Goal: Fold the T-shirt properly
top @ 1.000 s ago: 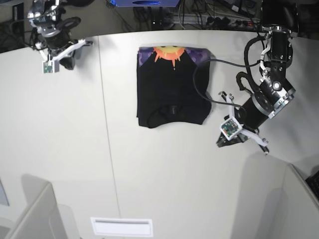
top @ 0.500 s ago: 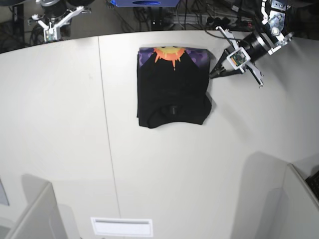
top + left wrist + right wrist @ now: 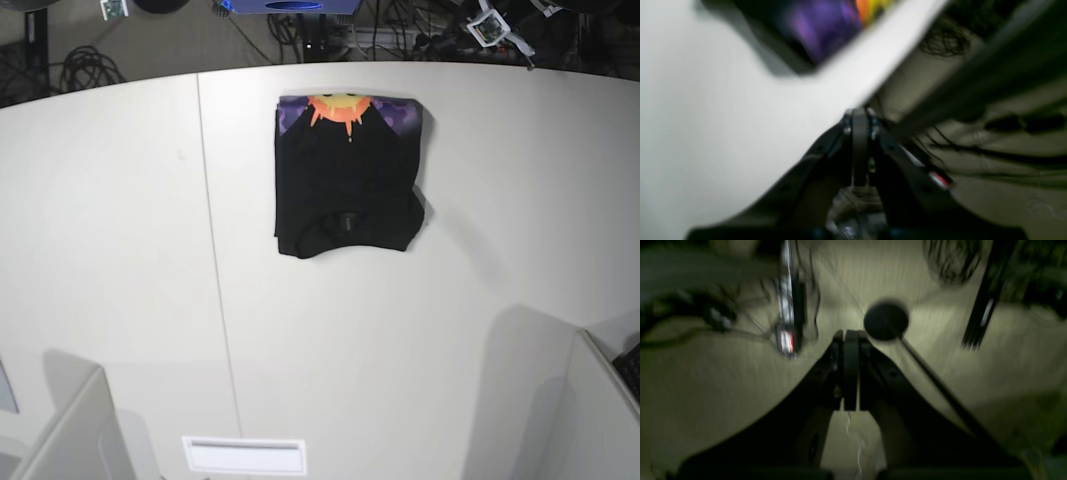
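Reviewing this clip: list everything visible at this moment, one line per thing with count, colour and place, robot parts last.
T-shirt: one, black with a purple, orange and yellow print along its far edge, folded into a compact rectangle, lying flat near the far middle of the table.
Table: one, white, fills most of the base view, with a thin seam running front to back left of the shirt.
Cables: several, black, on the floor beyond the table's far edge.
Label: one, white, at the table's near edge.
Left gripper: one, black, shut, empty, pulled back beyond the table's far edge, on the base view's right.
Right gripper: one, black, shut, empty, over the floor, off the table.
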{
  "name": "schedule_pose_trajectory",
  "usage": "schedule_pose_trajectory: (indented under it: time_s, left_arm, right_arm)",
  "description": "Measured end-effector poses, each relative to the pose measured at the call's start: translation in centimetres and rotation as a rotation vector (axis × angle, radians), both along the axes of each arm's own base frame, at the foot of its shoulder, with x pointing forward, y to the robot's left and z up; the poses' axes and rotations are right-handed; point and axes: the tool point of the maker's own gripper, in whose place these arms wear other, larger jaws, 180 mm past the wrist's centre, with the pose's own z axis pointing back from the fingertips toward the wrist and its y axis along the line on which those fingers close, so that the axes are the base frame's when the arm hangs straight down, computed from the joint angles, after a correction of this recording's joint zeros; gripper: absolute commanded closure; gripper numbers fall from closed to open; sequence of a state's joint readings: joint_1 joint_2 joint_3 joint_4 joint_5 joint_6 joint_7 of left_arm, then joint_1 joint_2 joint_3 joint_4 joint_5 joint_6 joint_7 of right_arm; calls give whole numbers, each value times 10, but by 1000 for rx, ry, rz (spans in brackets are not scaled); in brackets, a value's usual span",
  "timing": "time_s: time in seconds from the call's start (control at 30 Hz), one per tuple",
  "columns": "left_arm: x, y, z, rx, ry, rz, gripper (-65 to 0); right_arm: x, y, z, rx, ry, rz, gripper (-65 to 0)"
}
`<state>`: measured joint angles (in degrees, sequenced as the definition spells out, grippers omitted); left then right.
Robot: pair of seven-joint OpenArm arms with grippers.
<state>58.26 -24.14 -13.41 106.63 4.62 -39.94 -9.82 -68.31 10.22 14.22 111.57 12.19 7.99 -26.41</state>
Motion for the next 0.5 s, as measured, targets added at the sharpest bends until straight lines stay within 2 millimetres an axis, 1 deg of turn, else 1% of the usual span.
schedule_pose_trajectory:
  time_s: [0.07, 0.13, 0.17, 0.2, 0.27, 0.33, 0.4, 0.47, 0.5]
  left_arm:
    - [-13, 8, -14, 7, 54, 24, 0]
    - [-27, 13, -30, 14, 110, 51, 0]
    - [-37, 15, -38, 16, 147, 56, 0]
    - [-47, 16, -45, 13, 184, 62, 0]
    - [-67, 16, -58, 11, 251, 72, 0]
    - [-79, 13, -68, 3, 293, 69, 0]
    - [-85, 10, -79, -10, 324, 76, 0]
    - [-96, 3, -92, -31, 368, 71, 0]
    - [-106, 1, -100, -27, 407, 60, 0]
  right_arm:
    - [-13, 6, -10, 22, 51, 28, 0]
    - [-31, 19, -24, 73, 119, 109, 0]
    - [-40, 25, -31, 95, 156, 137, 0]
    - [-48, 29, -37, 104, 188, 169, 0]
    - [-58, 41, -51, 143, 226, 208, 0]
    - [-67, 48, -65, 160, 263, 233, 0]
    - [-75, 50, -81, 170, 304, 251, 0]
    - [-85, 44, -97, 157, 368, 285, 0]
    - [-87, 41, -104, 151, 385, 298, 0]
